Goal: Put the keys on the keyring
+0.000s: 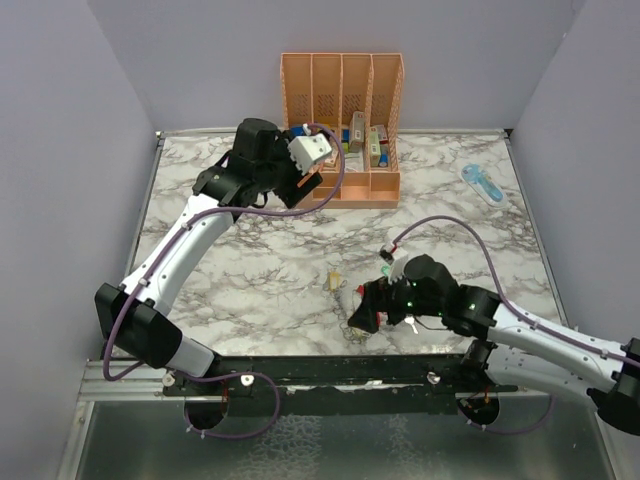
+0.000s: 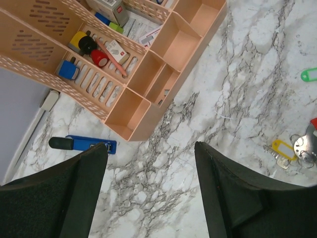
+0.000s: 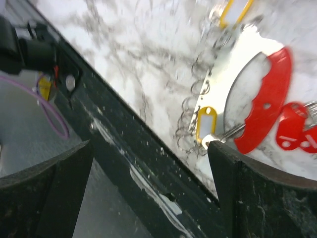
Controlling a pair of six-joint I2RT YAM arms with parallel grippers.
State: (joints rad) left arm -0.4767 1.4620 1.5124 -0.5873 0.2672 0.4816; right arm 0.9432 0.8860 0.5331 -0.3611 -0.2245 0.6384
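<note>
The right jaws stand wide apart with nothing between them, low over the near edge of the tabletop; a dark rail runs along that edge below them; just beyond their tips lies the keyring, a string of thin silvery rings beside a curved red strap; a yellow-tagged key lies close by the tip of one finger, a red tag sits next to the strap, and a second yellow tag shows farther off, too blurred to say more; whether any key is actually on a ring I cannot tell.

A green-tagged key lies apart from that cluster, farther onto the marble.

The left jaws are also parted and hold nothing; they hang above the tabletop, well apart from the keys, just beside the orange rack; small yellow, red and blue items sit in the rack's slotted part; a dark-blue tool lies flat near the rack's side; a pale-blue gadget rests far over on the right.
</note>
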